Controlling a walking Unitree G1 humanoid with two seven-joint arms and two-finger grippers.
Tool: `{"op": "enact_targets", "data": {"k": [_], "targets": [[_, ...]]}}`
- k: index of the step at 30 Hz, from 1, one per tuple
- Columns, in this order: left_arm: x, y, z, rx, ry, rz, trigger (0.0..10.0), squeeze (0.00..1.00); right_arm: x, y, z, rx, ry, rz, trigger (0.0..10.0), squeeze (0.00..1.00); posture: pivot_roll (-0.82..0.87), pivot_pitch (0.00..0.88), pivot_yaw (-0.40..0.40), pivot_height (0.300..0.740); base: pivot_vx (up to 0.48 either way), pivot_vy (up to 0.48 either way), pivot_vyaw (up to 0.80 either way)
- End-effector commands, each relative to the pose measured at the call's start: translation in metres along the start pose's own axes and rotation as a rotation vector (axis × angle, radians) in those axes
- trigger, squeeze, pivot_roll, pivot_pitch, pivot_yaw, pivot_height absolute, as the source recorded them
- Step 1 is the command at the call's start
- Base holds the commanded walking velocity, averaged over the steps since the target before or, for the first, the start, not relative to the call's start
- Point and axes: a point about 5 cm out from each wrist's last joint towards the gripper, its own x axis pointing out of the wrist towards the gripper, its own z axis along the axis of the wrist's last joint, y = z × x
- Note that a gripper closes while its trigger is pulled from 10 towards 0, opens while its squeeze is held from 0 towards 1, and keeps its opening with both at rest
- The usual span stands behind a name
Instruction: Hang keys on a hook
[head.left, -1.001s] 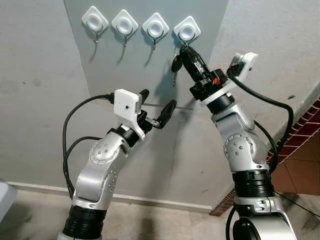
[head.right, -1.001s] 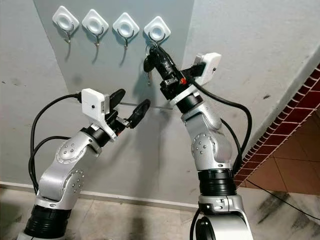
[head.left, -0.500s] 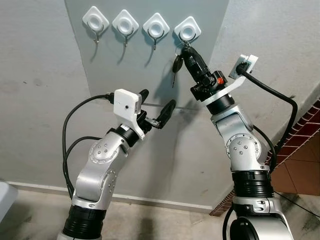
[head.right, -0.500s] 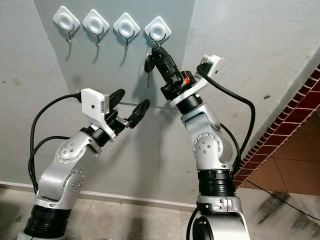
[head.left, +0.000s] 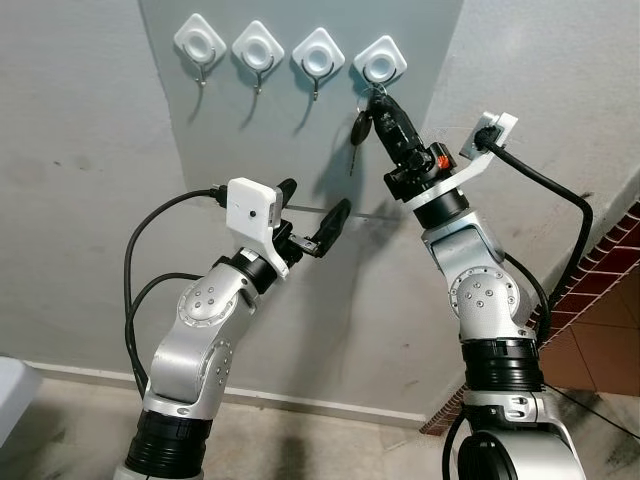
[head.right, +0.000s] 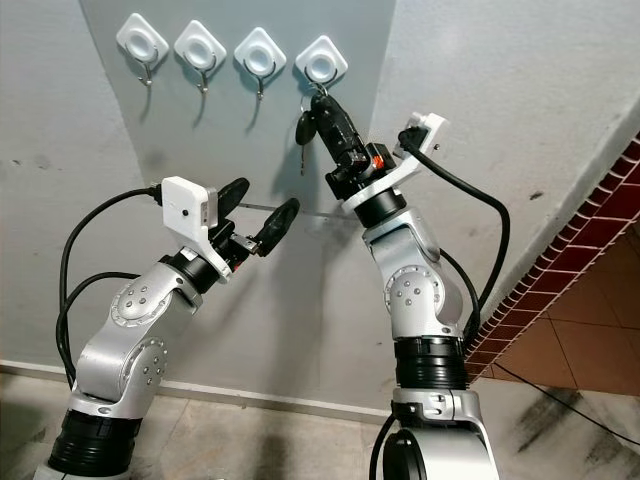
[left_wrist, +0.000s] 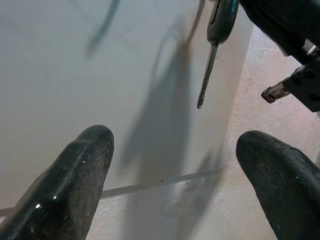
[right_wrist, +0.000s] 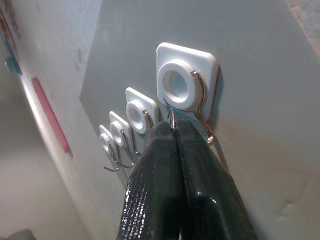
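A grey panel (head.left: 300, 130) is fixed to a paler, scuffed wall (head.left: 80, 200). Red brick (head.right: 560, 260) runs diagonally at the right edge above tan tiles (head.right: 590, 330). The floor (head.left: 330, 440) is pale, perhaps marbled. A white object (head.left: 12, 390) sits low left.

My right gripper (right_wrist: 175, 131) raised high, arm stretched upward, fingers pressed together; my left gripper (head.left: 312, 217) held chest-high, elbow bent, fingers spread wide

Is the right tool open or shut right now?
Shut. The right tool has its two black fingers pressed together on the key ring just below the rightmost hook; the key dangles beside it.
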Motion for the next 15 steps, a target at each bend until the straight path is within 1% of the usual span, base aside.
{"op": "enact_targets", "data": {"k": [1,2,8,12,15], "targets": [[0.001,-0.002,0.009,0.011,-0.032,-0.015,10.0,0.0,-0.007,-0.014,0.003,0.012,-0.013,-0.092,10.0,0.0,0.06,0.043,-0.018,0.74,0.0,0.0,0.0],[0.001,-0.002,0.01,0.008,-0.034,-0.013,10.0,0.0,-0.009,-0.017,0.001,0.03,-0.012,-0.111,10.0,0.0,0.06,0.043,-0.019,0.74,0.0,0.0,0.0],[0.001,-0.002,0.011,0.007,-0.037,-0.012,10.0,0.0,-0.012,-0.023,-0.003,0.114,-0.03,-0.147,10.0,0.0,0.06,0.043,-0.02,0.74,0.0,0.0,0.0],[0.0,-0.003,0.011,0.005,-0.038,-0.012,10.0,0.0,-0.013,-0.024,-0.004,0.119,-0.027,-0.152,10.0,0.0,0.06,0.046,-0.019,0.74,0.0,0.0,0.0],[0.0,-0.003,0.011,0.003,-0.037,-0.011,10.0,0.0,-0.013,-0.024,-0.004,0.106,-0.02,-0.146,10.0,0.0,0.06,0.05,-0.019,0.74,0.0,0.0,0.0]]}}
